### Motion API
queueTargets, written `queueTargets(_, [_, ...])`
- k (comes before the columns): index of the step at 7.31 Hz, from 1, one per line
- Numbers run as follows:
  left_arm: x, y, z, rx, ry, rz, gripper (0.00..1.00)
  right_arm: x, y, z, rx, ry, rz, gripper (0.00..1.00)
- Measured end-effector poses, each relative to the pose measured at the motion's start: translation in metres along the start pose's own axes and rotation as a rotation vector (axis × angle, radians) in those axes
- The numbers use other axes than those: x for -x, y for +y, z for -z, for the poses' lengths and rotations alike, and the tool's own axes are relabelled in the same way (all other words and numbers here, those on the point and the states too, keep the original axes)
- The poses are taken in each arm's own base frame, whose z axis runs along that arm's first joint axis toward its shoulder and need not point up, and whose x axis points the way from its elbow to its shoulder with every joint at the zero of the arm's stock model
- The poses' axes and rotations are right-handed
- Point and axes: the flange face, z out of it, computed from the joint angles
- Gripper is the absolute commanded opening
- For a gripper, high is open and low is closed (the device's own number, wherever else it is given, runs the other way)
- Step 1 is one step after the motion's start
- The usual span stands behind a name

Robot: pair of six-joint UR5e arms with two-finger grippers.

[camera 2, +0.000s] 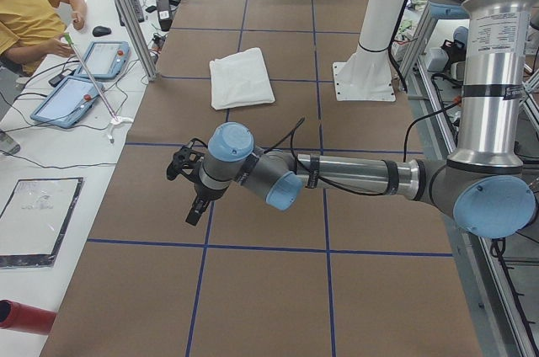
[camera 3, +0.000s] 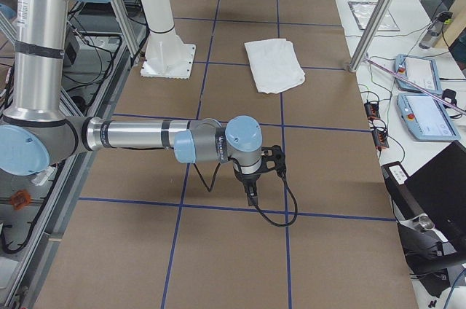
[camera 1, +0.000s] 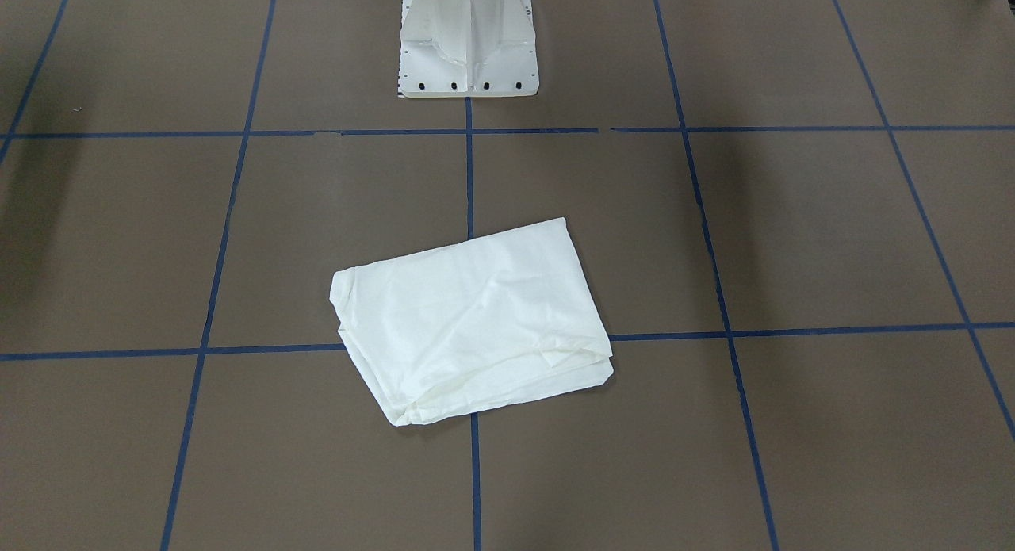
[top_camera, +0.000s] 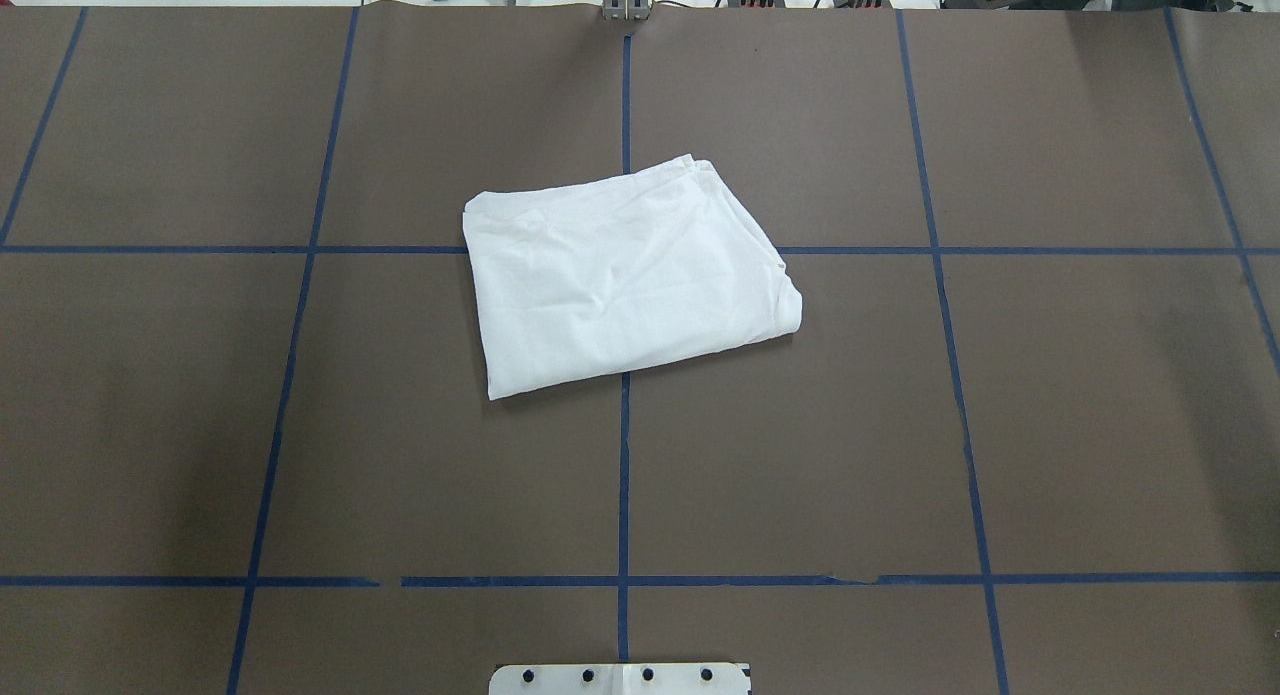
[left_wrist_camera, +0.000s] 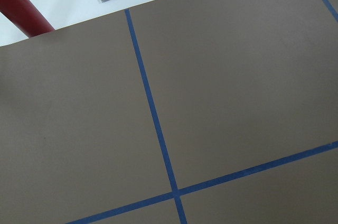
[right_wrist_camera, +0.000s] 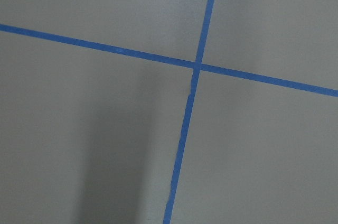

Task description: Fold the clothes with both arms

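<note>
T-shirt (top_camera: 630,275) lies folded into a skewed rectangle mid-table, covering a crossing of the blue tape lines (top_camera: 625,475). Stacked layer edges face away from the pedestal base (camera 1: 469,59); the smooth fold edge faces it. Left gripper (camera 2: 192,215) and right gripper (camera 3: 253,198) hang above the brown table (top_camera: 1100,425) at opposite ends, both well apart from the shirt. Fingers apart or together: cannot tell from the side views.

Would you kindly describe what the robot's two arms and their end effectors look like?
The left arm and right arm are silver-grey tubes with light blue joint caps; each widest tube bears a white printed label. Black cables trail from the wrists. The left end effector and right end effector are black.
</note>
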Motion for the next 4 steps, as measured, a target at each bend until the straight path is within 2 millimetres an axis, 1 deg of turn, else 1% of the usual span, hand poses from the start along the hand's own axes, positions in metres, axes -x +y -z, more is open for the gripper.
queueTargets(4, [-0.0036,-0.0032,0.0037,-0.024,0.003,-0.020,1.00,-0.0027,0.0010,-0.0024,0.005,0.003,-0.006,1.00])
